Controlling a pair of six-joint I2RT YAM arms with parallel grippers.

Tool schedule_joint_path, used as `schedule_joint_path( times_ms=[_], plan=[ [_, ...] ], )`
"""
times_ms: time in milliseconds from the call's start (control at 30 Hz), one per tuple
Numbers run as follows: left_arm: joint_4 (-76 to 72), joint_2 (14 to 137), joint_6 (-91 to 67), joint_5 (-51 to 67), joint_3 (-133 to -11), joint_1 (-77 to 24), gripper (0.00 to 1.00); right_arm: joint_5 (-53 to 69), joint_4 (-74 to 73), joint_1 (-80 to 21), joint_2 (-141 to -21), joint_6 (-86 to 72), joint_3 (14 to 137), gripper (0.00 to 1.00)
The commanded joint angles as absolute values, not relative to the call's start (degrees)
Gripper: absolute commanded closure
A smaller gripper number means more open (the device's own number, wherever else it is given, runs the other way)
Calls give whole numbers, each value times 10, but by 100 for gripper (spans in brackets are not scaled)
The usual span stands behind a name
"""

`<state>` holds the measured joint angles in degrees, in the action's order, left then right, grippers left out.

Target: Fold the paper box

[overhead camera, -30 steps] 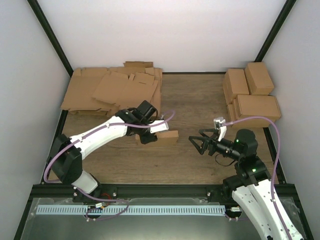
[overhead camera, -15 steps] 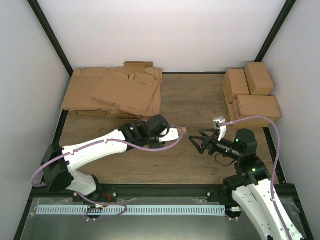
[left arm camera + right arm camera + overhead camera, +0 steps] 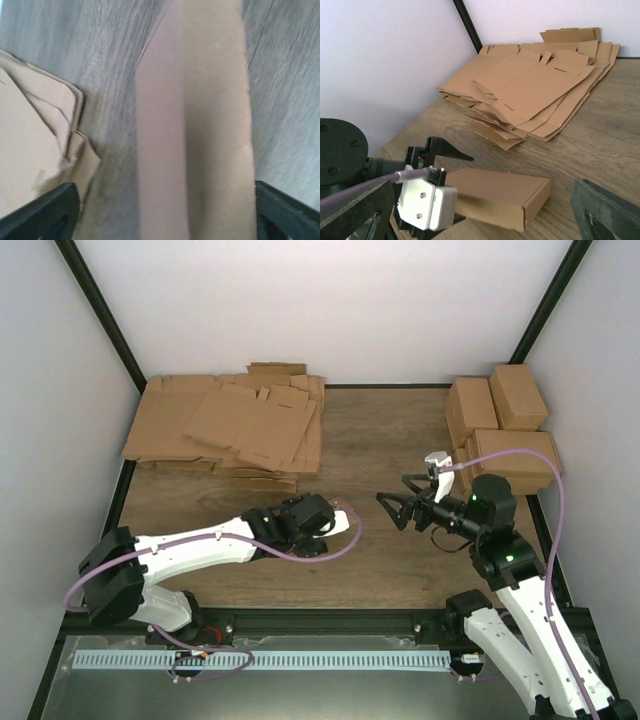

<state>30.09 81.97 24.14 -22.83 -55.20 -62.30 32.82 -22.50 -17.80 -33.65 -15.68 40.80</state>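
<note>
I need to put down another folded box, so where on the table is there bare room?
Bare wood lies at the far middle of the table, between the flat cardboard sheets and the folded boxes, and along the near edge. Crowded: mid-table, around the paper box and left tool.

No lettering, label, brand or number is legible anywhere: the paper box point(image 3: 495, 196) is plain brown, as are the flat cardboard sheets point(image 3: 540, 85) behind it and the folded boxes point(image 3: 470, 410).
</note>
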Motion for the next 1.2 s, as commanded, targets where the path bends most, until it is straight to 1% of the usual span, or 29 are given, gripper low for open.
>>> schedule_joint_path(
  times_ms=[0, 133, 233, 300, 400, 500, 633, 700, 933, 967, 1100, 1167],
  plan=[
    [249, 780, 180, -161, -531, -625, 0, 320, -239, -174, -361, -114, 430, 0],
    [244, 717, 110, -100, -527, -625, 0, 293, -275, -174, -410, -150, 435, 0],
    [252, 673, 21, -97, -525, -621, 0, 280, -299, -174, -440, -209, 433, 0],
    [261, 652, -70, -125, -521, -611, 0, 307, -299, -174, -451, -259, 413, 0],
    [289, 640, -212, -111, -514, -572, 0, 373, -290, -174, -474, -345, 380, 0],
    [296, 643, -316, -35, -485, -514, 0, 417, -248, -176, -484, -404, 337, 0],
    [219, 630, -413, 101, -385, -418, 0, 381, -220, -182, -475, -432, 298, 0],
    [180, 619, -444, 141, -340, -381, 0, 375, -208, -183, -483, -429, 286, 0],
    [93, 587, -496, 200, -236, -327, 18, 391, -165, -194, -548, -404, 255, 0],
    [85, 583, -503, 209, -224, -319, 21, 390, -159, -199, -556, -399, 253, 1],
    [51, 567, -535, 227, -180, -307, 27, 363, -149, -224, -565, -378, 250, 1],
    [36, 555, -552, 227, -162, -306, 34, 357, -141, -231, -571, -365, 249, 1]
  ],
)
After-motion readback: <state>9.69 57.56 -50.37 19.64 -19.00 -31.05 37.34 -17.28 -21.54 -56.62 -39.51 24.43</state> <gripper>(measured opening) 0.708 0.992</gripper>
